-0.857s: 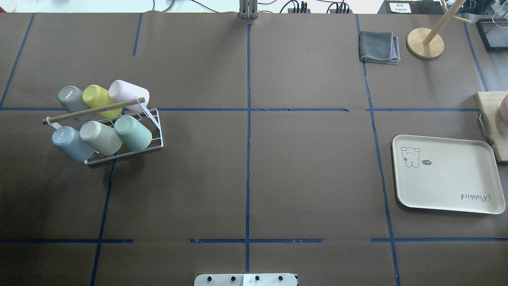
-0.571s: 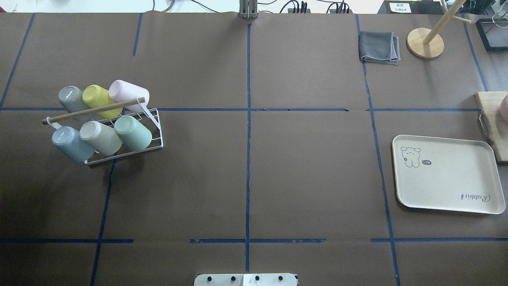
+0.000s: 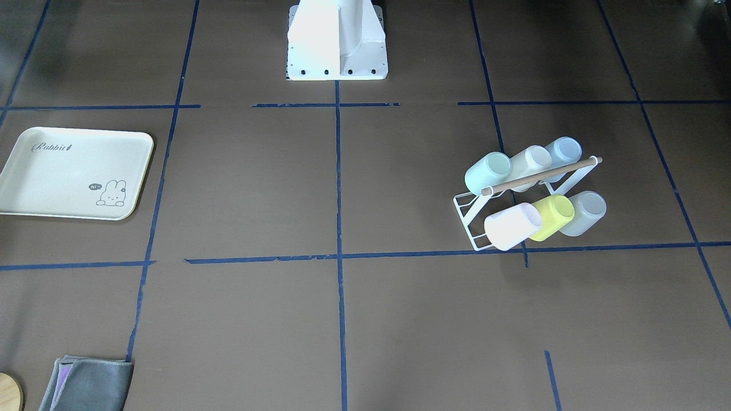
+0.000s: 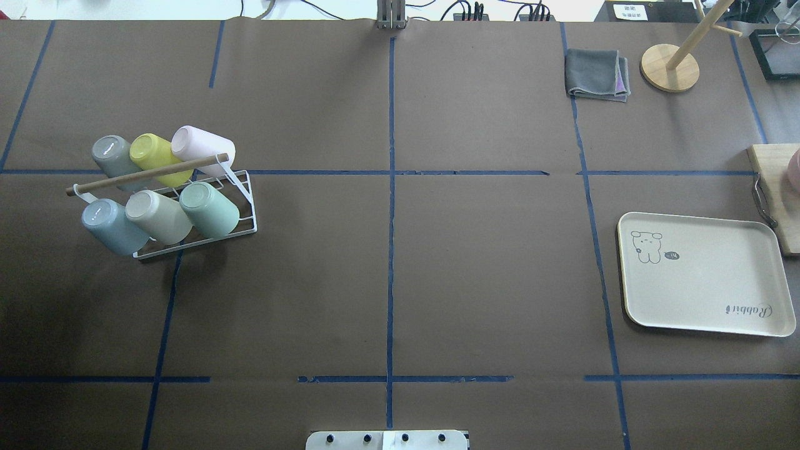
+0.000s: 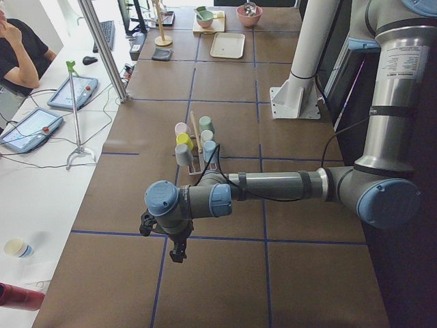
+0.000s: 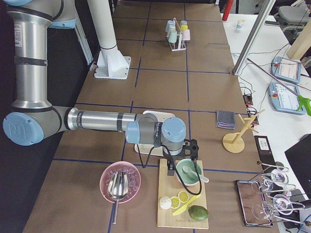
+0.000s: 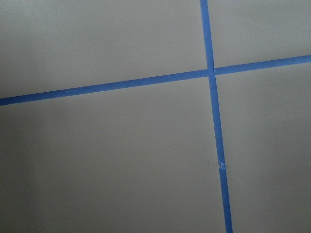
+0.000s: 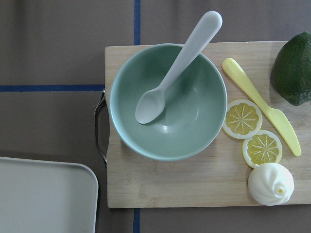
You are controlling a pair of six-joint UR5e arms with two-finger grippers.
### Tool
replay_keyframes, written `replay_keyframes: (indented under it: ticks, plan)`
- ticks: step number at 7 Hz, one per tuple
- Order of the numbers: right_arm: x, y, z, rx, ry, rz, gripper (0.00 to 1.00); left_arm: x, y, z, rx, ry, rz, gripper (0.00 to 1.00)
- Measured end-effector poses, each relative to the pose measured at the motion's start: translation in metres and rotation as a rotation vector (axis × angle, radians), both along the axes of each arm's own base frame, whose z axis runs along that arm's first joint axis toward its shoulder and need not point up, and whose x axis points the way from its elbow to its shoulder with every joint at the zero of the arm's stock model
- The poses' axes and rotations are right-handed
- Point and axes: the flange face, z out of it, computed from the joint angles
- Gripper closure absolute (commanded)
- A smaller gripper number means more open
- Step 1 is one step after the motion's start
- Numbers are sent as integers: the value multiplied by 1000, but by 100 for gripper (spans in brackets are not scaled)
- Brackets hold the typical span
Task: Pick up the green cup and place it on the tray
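Task not yet begun. The left gripper (image 5: 179,254) hangs over taped table; the green cup (image 4: 209,209) sits tilted in the white wire rack (image 4: 200,244); the tray (image 4: 706,275), well apart, holds no cup; the right gripper (image 6: 171,171) hovers above a green bowl (image 8: 167,102). Neither claw's spread can be told.

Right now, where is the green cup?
In the overhead view the green cup is on the left side, tilted on the white wire rack. It is at the right end of the row nearer the robot, beside the beige cup.
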Motion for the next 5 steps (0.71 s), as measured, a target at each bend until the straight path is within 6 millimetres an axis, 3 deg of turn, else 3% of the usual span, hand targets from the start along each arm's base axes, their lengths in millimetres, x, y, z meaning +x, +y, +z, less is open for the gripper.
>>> replay_keyframes:
  ticks: [5]
  plan:
    - [-6, -9, -13, 21, -18, -10, 0, -1, 0, -3, 5, -1, -1, 0]
